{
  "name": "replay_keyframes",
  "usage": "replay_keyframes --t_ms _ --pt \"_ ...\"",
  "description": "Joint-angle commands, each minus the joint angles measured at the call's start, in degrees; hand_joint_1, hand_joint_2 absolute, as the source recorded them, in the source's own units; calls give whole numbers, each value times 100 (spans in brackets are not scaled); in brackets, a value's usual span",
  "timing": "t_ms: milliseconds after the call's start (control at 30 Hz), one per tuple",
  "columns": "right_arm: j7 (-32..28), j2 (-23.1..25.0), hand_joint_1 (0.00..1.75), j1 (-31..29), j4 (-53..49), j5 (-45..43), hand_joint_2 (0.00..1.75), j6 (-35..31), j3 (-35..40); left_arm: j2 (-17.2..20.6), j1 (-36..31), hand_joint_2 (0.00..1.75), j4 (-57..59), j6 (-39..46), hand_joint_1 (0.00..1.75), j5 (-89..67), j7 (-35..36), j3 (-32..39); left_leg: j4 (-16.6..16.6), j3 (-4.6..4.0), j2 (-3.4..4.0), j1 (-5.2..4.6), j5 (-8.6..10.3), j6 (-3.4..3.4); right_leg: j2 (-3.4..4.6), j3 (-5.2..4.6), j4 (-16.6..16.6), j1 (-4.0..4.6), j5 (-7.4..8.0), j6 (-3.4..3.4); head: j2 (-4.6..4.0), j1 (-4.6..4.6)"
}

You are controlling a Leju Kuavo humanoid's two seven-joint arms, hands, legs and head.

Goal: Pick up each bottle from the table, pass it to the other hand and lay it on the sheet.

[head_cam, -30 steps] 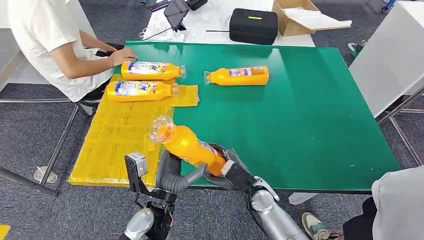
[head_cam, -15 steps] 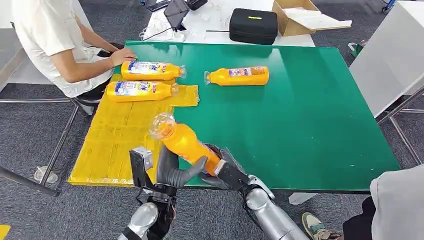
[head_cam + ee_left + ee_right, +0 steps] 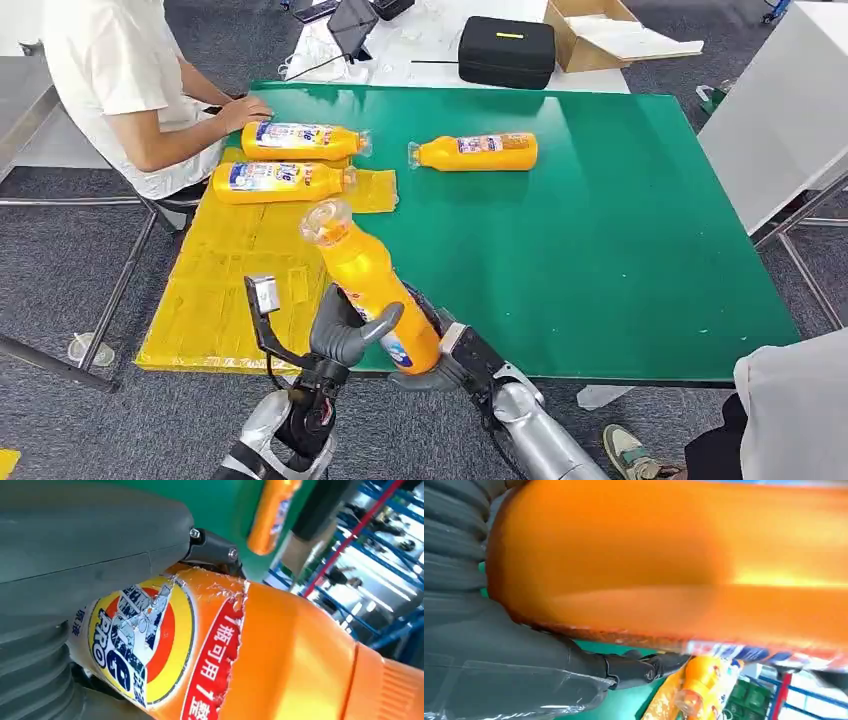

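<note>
An orange bottle (image 3: pixel 368 285) with a clear cap is tilted up over the table's near edge, cap pointing away from me. My left hand (image 3: pixel 345 335) grips its middle, thumb wrapped across the label. My right hand (image 3: pixel 440 362) holds the base from below. In the left wrist view the bottle's label (image 3: pixel 150 640) lies against my left hand (image 3: pixel 75 555). The right wrist view has the bottle (image 3: pixel 674 555) resting on my right hand (image 3: pixel 499 650). Two more bottles (image 3: pixel 300 141) (image 3: pixel 280 180) lie on the yellow sheet (image 3: pixel 230 270). Another bottle (image 3: pixel 475 152) lies on the green table (image 3: pixel 600 230).
A person in a white shirt sits at the table's far left, one hand (image 3: pixel 245 110) by the farthest bottle. Another person (image 3: pixel 795 410) stands at the near right. A black case (image 3: pixel 505 50) and a cardboard box (image 3: pixel 590 30) sit on the white table behind.
The held bottle has tipped more upright and shifted slightly left. My left hand's thumb has closed over it. The right hand has risen slightly under the base.
</note>
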Motion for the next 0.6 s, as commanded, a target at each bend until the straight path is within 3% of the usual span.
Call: replay_keyframes --t_ms 33,67,133,367,433,467,500,600 --pt "-58 142 0 41 218 -147 0 -237 -379 197 59 175 -560 311 150 -87 -269 50 0 18 -2 4 -7 -3 0 19 -3 5 -6 -9 0 2" --pt "-76 164 0 135 110 -120 0 -494 -494 221 111 175 -671 587 159 -313 -432 150 9 51 3 12 -27 -6 6 54 2 13 -23 -21 0 2" --pt "-177 171 0 360 -254 79 0 -1173 -685 289 160 175 -813 1337 157 -961 -722 360 1 29 9 7 -15 -5 11 28 -2 8 -11 -14 0 2" --pt "-108 149 0 464 -505 133 0 -1259 -715 304 165 175 -815 1440 161 -1117 -763 451 5 32 3 8 -17 -6 5 32 1 10 -15 -16 0 2" --pt "-527 219 0 729 -1021 386 0 -2407 -1088 320 82 175 -628 3395 164 -2793 -1334 584 4 34 11 6 -17 -4 13 31 1 7 -12 -15 0 2" --pt "-527 213 0 867 -1484 385 0 -2812 -1224 370 41 175 -514 3888 166 -3208 -1369 746 0 17 0 4 -8 -3 1 17 -1 5 -7 -11 0 2" --pt "-527 192 0 988 -1839 301 0 -3084 -1387 457 -4 175 -410 4023 173 -3362 -1286 904 4 32 -1 7 -16 -5 2 33 1 8 -15 -16 0 2" --pt "-527 133 0 1119 -2571 215 0 -3579 -1810 573 -193 175 177 4342 171 -4395 -1168 1180 3 35 1 6 -16 -7 4 33 4 7 -16 -18 0 2"
